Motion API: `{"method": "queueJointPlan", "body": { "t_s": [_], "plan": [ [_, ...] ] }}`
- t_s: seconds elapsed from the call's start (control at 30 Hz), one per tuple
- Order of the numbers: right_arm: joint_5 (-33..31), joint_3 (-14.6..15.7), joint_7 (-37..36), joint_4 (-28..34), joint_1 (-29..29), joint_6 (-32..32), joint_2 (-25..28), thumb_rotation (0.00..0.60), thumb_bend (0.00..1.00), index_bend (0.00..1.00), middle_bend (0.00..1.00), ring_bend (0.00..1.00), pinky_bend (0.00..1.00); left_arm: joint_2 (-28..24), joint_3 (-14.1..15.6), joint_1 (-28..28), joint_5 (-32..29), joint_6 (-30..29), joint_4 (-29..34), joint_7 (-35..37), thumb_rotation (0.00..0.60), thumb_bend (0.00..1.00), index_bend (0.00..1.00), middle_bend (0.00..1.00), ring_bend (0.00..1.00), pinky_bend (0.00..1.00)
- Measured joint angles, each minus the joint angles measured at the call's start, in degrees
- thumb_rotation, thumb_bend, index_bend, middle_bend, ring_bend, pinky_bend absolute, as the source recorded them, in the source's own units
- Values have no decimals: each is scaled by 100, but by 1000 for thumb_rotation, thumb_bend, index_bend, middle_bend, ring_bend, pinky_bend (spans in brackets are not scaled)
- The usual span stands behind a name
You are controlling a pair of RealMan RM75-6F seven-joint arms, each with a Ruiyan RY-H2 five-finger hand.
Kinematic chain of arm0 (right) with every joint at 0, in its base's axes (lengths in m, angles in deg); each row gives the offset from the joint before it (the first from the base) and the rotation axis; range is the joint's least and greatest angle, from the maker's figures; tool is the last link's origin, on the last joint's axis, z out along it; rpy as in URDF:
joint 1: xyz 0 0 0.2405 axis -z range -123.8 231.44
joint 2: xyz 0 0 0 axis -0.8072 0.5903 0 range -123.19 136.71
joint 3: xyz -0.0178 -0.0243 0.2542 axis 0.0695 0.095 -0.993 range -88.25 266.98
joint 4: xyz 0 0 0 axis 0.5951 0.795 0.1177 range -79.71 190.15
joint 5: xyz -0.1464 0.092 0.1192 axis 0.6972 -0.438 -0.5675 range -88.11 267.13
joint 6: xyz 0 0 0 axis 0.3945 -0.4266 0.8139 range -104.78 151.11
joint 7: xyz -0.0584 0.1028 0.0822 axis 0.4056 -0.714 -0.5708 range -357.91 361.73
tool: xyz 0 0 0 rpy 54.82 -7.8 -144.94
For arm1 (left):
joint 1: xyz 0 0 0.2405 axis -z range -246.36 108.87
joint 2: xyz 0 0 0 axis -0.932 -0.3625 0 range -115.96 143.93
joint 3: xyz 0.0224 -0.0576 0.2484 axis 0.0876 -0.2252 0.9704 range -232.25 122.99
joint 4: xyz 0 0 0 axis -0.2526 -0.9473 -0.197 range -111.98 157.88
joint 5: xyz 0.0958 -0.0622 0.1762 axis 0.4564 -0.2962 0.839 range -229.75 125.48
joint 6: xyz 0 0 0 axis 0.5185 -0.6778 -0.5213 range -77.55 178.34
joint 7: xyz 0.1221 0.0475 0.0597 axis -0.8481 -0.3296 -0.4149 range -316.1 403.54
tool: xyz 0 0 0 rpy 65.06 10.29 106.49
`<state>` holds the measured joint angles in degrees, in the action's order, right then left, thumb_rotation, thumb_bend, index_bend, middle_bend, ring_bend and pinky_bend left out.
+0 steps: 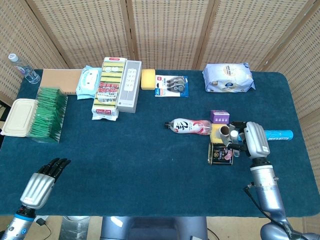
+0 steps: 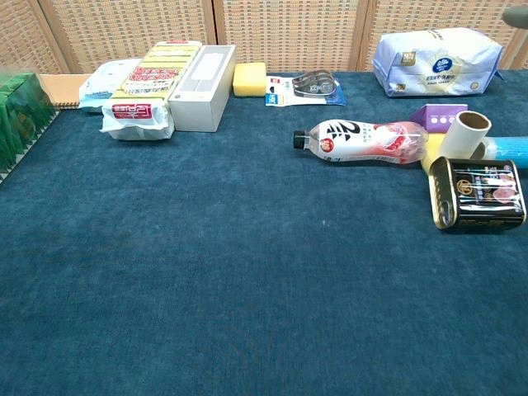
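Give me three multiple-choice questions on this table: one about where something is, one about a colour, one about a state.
1. Where is the sponge?
A. right beside the white case
B. on top of the tin
C. in the left hand

2. What colour is the small box behind the roll?
A. red
B. purple
C. green

3. How is the bottle?
A. standing upright
B. lying on its side
C. held in the air

Answers: 1 A, it lies next to the case in the back row; 2 B, its top shows purple in both views; 3 B, it lies flat with its cap on.
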<state>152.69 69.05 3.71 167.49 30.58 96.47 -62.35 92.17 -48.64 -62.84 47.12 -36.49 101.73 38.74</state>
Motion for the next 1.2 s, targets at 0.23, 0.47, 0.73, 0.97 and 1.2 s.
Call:
{"method": "queueJointPlan", "body": {
  "t_s": [0.23,0.47,0.73,0.97,1.2],
  "plan": [
    [1,130,148,277,91,51,174,600,364,791,961,1000,992,-16,17,-3,8,9,19,1,600,210,103,178,148,330],
    [896,499,45,613,401,379,319,600,364,792,963,1000,1000,-19,31,1,54,-1,60,-52,600,211,103,178,148,330],
    [1385,541,-106,645,545,635,363,600,368,794,972,1000,1000,-21,46,-12,82,-25,54,-50,600,211,103,178,148,330],
    [1125,711,-223,455,607,724,338,600,370,797,980,1000,1000,-6,44,-5,69,13,70,-95,600,210,103,178,148,330],
    [1430,601,-122,274,590,823,219,600,373,797,982,1000,1000,-17,18,24,37,59,64,-46,600,211,102,178,148,331]
  ]
}}
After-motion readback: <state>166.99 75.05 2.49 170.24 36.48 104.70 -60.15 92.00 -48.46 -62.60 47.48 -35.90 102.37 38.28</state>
